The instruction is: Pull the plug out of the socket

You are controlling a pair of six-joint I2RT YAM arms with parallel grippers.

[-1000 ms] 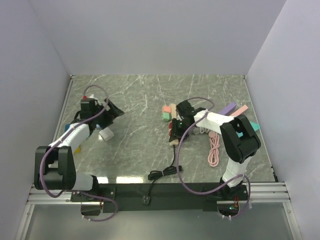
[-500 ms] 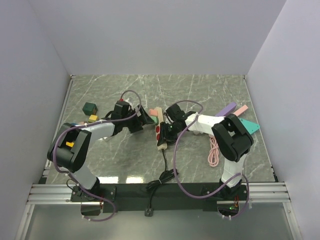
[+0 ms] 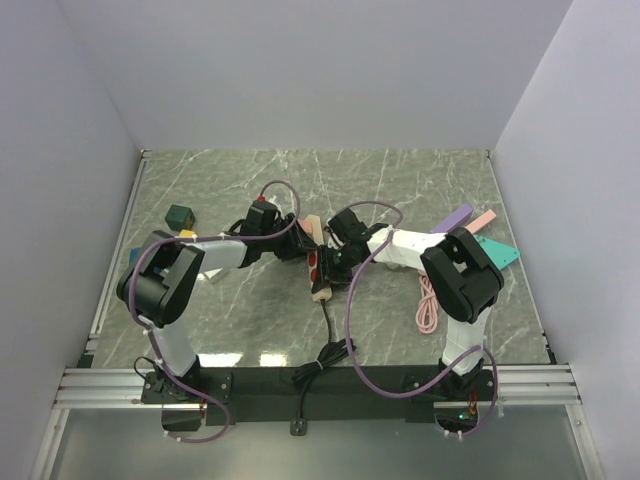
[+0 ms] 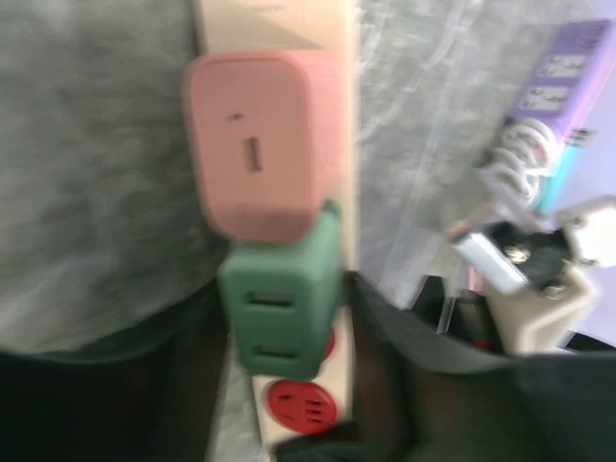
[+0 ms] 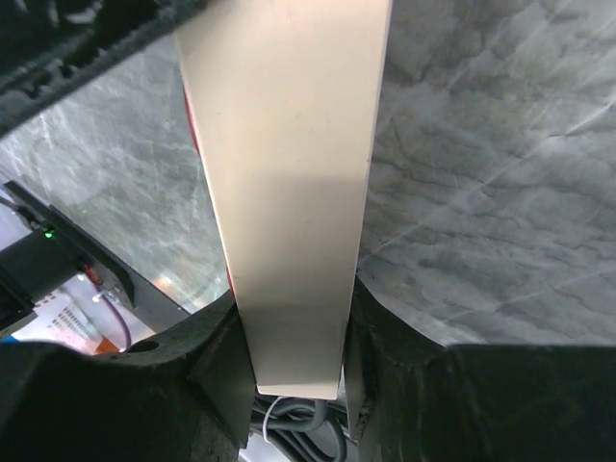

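1. Black cable (image 3: 326, 325) ran from a loose coil near the arms' bases up to the cream power strip (image 3: 322, 288), which lay lengthwise in the middle of the grey marble table (image 3: 400, 180).
2. Right gripper (image 5: 294, 332) was clenched across the strip, one finger pressed to the socket face and the other to the back.
3. Beyond a bare red socket (image 4: 298, 406), the green plug (image 4: 284, 298) sat seated in the strip. The left gripper (image 4: 284, 322) stood over it with its fingers closing around the plug's two sides, though that view was blurred.
4. Just beyond the green plug, a pink plug (image 4: 260, 144) sat in the next outlet.
5. Farther off, a green cube (image 3: 180, 215) lay at the left and a purple block (image 3: 452, 218) at the right.
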